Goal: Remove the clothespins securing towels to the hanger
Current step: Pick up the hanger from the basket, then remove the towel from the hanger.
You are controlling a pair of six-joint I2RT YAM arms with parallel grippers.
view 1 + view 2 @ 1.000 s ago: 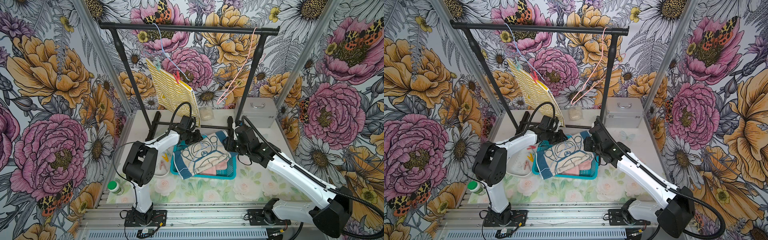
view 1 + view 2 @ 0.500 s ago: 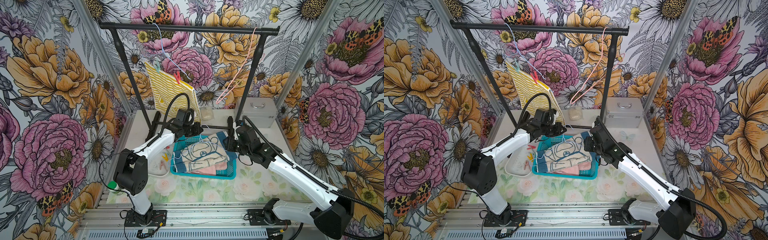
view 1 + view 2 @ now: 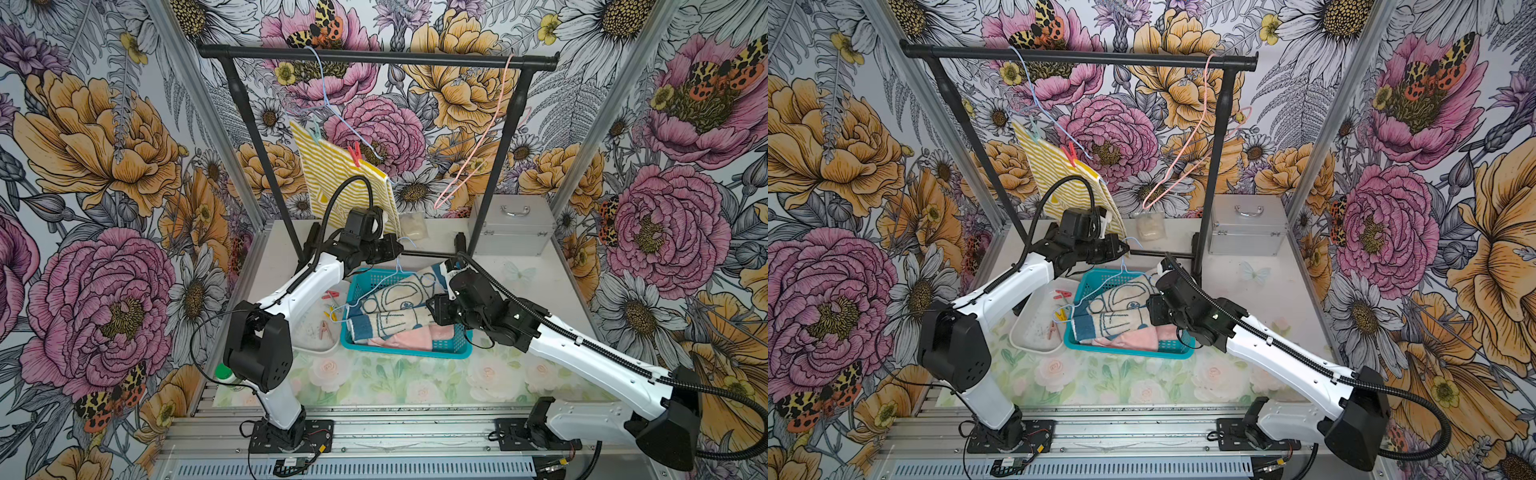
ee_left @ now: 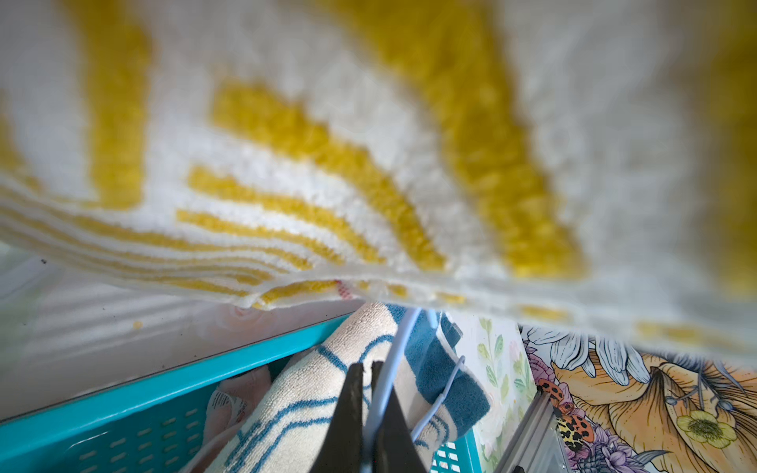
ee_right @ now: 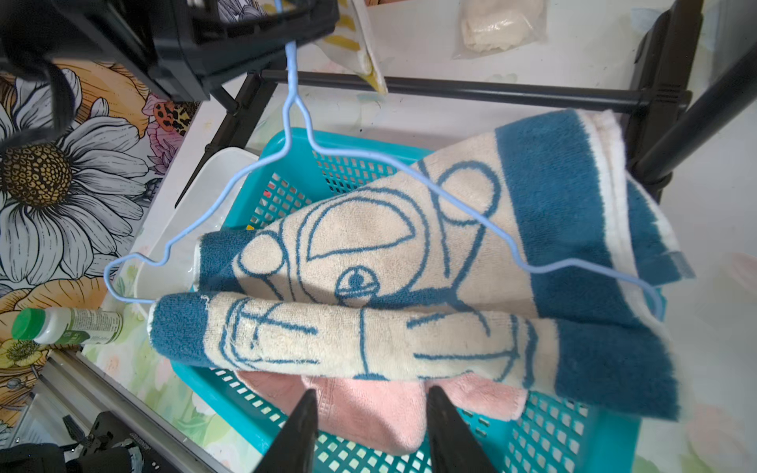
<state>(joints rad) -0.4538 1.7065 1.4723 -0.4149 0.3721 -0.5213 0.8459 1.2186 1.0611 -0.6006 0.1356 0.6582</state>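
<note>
yellow-and-white striped terry towel (image 3: 347, 183): hangs tilted on pale blue wire hanger (image 3: 322, 83), pinned by mint green plastic clothespin (image 3: 316, 128) and red plastic clothespin (image 3: 355, 154). cream terry towel, blue border, blue line drawing (image 3: 395, 299): draped over second blue wire hanger (image 5: 290, 69). plain pale pink terry towel (image 3: 415, 337): crumpled beneath. loose red clothespin (image 3: 330, 295), yellow clothespin (image 3: 332, 309), pink clothespin (image 3: 325, 330): just beside.

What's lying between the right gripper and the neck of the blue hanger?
In the right wrist view, the pink towel, then the cream towel with the blue drawing, lie between the open right gripper and the neck of the blue hanger.
</note>
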